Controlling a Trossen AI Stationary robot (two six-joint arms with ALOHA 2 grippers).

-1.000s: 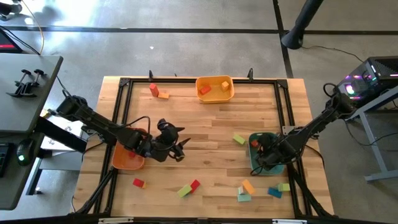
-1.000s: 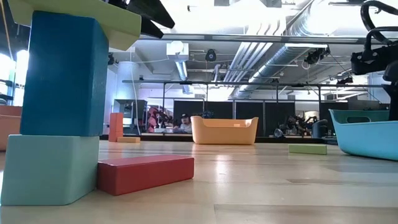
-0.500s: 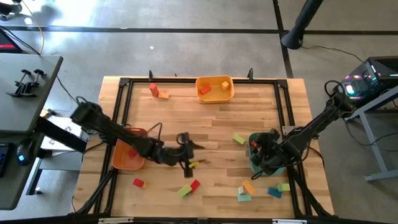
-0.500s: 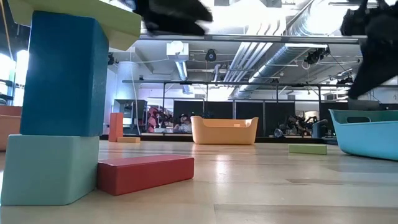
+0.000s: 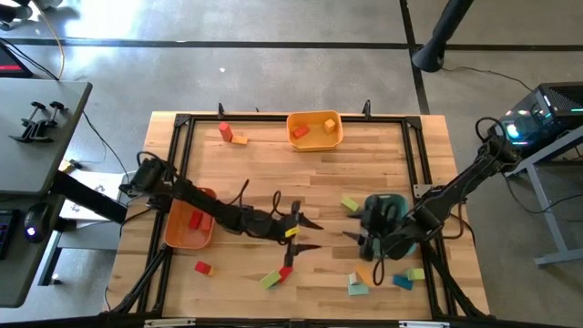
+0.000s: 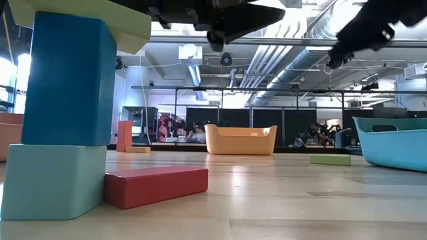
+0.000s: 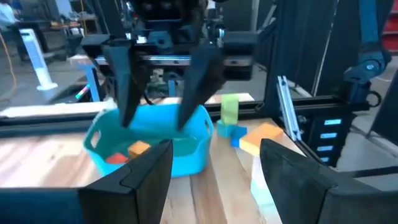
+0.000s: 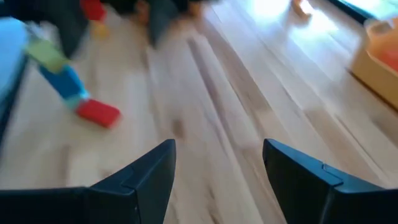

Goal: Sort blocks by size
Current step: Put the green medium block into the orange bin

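Loose blocks lie on the wooden table: a red and green pair [image 5: 278, 274], a red one [image 5: 202, 268], a green one [image 5: 350, 204], and a group of orange, teal, blue and green [image 5: 364, 278] at the near right. My left gripper [image 5: 310, 234] hangs open at mid-table, pointing level toward the teal tray [image 5: 390, 202]. My right gripper [image 5: 353, 241] is open above that tray's left rim. In the left wrist view it [image 7: 155, 121] stands over the tray [image 7: 186, 155], which holds orange and red blocks [image 7: 127, 152]. Both grippers are empty.
A yellow tray [image 5: 314, 137] with two blocks stands at the far edge. An orange tray [image 5: 182, 239] with two red blocks is at the left. Red and orange blocks [image 5: 230, 135] sit far left. A black frame [image 5: 178, 173] rims the table. Bare wood lies between the trays.
My left gripper has moved toward the table's right edge and down, turning from pointing down to level. My right gripper has risen out of the teal tray, shifted toward the table's left and tipped up. No block has moved.
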